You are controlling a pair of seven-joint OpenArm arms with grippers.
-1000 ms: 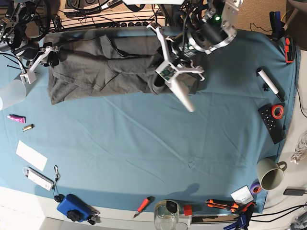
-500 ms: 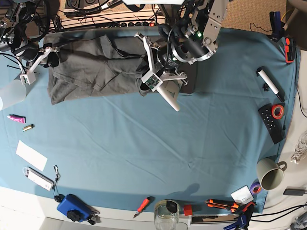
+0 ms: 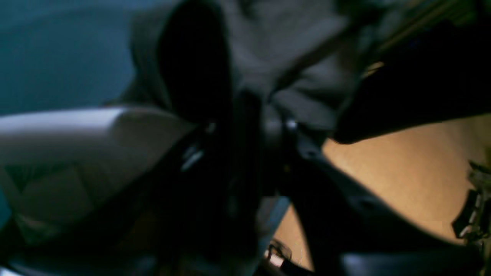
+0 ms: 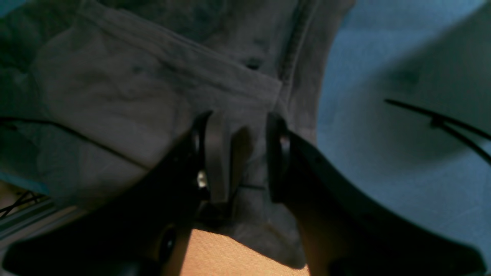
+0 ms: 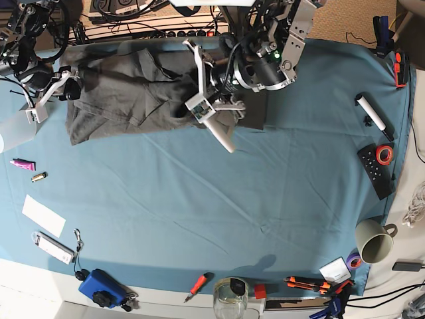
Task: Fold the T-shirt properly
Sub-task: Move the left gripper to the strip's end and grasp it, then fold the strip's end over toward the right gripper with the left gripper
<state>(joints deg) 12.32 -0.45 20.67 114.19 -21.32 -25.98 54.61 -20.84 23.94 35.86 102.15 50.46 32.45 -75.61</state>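
Blue cloth (image 5: pixel 219 199) covers my big table, and the dark grey-brown cotton T-shirt (image 5: pixel 126 96) lies bunched along its far edge. My left pincer (image 3: pixel 264 126) looks blurry, pressed into shirt folds; I cannot tell its grip. My right pincer (image 4: pixel 239 153) hovers part open above the shirt.

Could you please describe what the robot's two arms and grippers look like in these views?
The left gripper sits on a black-and-silver arm with white brackets, a green light and a long white part. The right gripper has black, curved fingers; black cables trail by it, and its arm carries white brackets.
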